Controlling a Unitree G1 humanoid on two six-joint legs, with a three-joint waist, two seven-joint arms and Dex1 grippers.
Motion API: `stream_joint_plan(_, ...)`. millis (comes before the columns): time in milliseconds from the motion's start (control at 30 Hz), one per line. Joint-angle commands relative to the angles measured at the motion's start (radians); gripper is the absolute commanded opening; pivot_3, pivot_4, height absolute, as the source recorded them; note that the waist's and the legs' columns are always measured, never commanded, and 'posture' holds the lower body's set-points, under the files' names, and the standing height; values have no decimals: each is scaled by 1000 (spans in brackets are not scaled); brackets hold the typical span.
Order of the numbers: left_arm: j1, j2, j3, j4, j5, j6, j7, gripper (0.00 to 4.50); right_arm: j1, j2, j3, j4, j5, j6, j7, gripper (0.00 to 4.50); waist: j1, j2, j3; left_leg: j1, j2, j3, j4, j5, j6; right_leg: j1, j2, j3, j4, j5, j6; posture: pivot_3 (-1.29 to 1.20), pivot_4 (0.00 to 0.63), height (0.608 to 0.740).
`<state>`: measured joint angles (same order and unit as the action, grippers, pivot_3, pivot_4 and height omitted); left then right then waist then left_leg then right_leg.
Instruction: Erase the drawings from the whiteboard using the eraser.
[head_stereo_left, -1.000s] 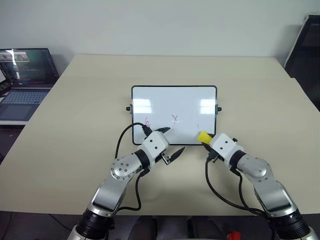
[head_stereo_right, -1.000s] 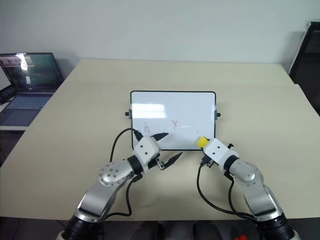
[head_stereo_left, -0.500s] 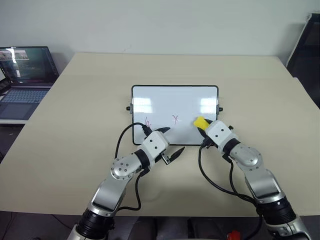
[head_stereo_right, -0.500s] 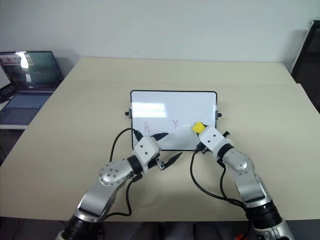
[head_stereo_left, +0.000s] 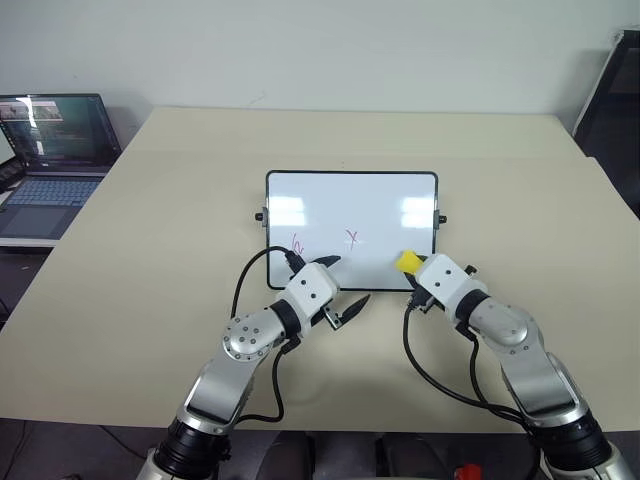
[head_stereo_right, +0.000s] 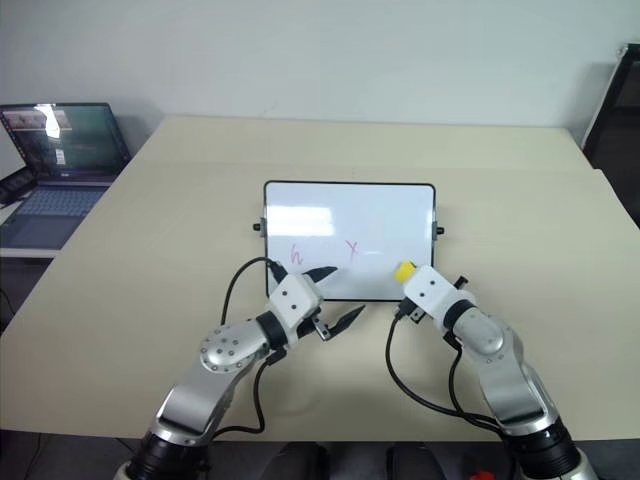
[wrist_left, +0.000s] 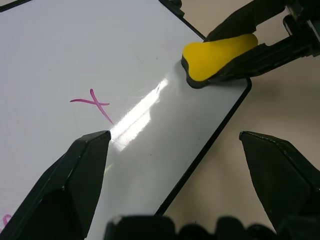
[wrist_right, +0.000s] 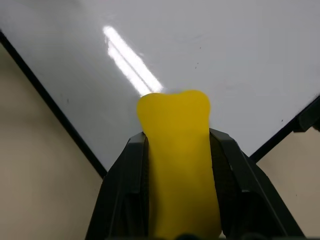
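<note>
Right now the whiteboard (head_stereo_left: 351, 229) lies flat near the middle of the beige worktop (head_stereo_left: 150, 220), long edges running side to side; the right gripper (head_stereo_left: 410, 266) is clamped on the yellow eraser (head_stereo_left: 407, 262), its two fingers pressed against the block's long sides, the eraser's tip resting on the board close to its near right corner; the drawings (head_stereo_left: 351, 238), a pink x at mid-board and a squiggle (head_stereo_left: 297, 244) toward the near left corner, are on the glossy surface; the left gripper (head_stereo_left: 343, 284) hovers at the board's near edge with its fingers spread apart, holding nothing; a laptop (head_stereo_left: 48, 150) sits off the worktop's far left corner.
</note>
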<state>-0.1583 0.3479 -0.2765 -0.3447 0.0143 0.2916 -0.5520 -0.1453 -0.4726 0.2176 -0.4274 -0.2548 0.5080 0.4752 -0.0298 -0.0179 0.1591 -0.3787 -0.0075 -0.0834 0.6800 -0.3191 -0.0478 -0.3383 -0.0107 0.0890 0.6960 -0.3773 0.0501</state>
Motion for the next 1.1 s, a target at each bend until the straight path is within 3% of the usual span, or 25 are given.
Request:
stream_joint_plan(33,-11,-5,-4,-25,0,-17,3,4500,28,-24,-29,-20,4,37,15,1298,0,0,0,0,0,0,0,0,0,0,0,0,0,0,0,0,150,740)
stream_joint_plan(400,-12,-1,10,-31,0,-32,8,4500,-34,63,-165,-13,173,-165,-15,1298,-2,0,0,-1,0,0,-1,0,0,-1,0,0,-1,0,0,0,150,740)
stream_joint_plan(733,-4,14,26,-31,24,-29,34,4500,-38,59,-155,32,167,-250,-32,1298,-2,0,0,-2,0,0,-1,0,0,-2,0,0,-1,0,0,0,150,740)
stream_joint_plan(1100,68,23,51,-75,78,17,110,4500,-140,95,-92,147,152,-308,-42,1298,-3,0,1,-2,0,1,-1,0,0,-4,0,1,0,0,0,0,150,740)
